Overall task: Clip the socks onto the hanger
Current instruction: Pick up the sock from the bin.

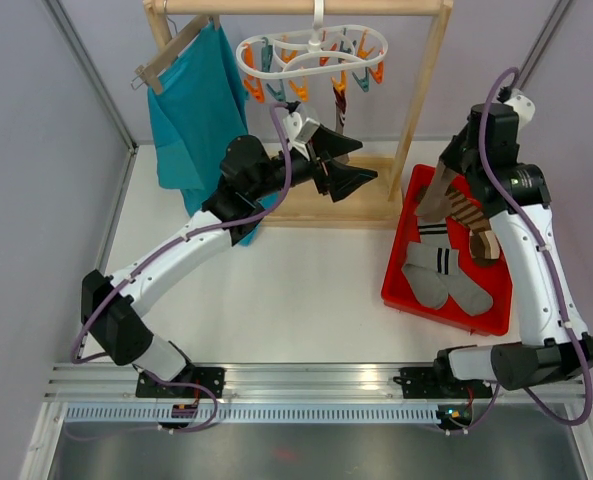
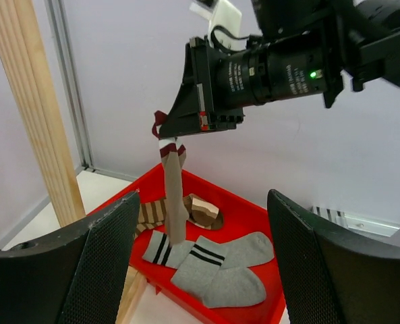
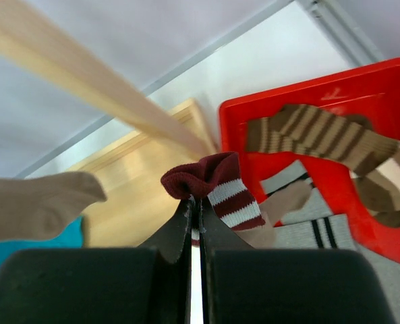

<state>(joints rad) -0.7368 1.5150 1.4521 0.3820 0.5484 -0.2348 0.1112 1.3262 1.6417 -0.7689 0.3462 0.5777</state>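
The white ring hanger [image 1: 368, 38] with orange and teal clips hangs from the wooden rack's top bar. A dark sock [image 1: 339, 108] dangles from one clip. My right gripper [image 1: 444, 186] is shut on the maroon-and-white striped cuff [image 3: 221, 181] of a taupe sock [image 2: 175, 202], which hangs limp above the red tray [image 1: 396, 270]. My left gripper [image 1: 356, 163] is open and empty below the hanger, its fingers [image 2: 85, 270] framing the tray. Two grey socks [image 2: 220, 266] with dark stripes and a brown striped sock [image 2: 186, 210] lie in the tray.
The wooden rack [image 1: 428, 90] stands at the back on a wooden base [image 1: 321, 205]; its right post is close to the tray. A teal shirt [image 1: 194, 105] hangs on a wooden hanger at the left. Grey walls enclose the table.
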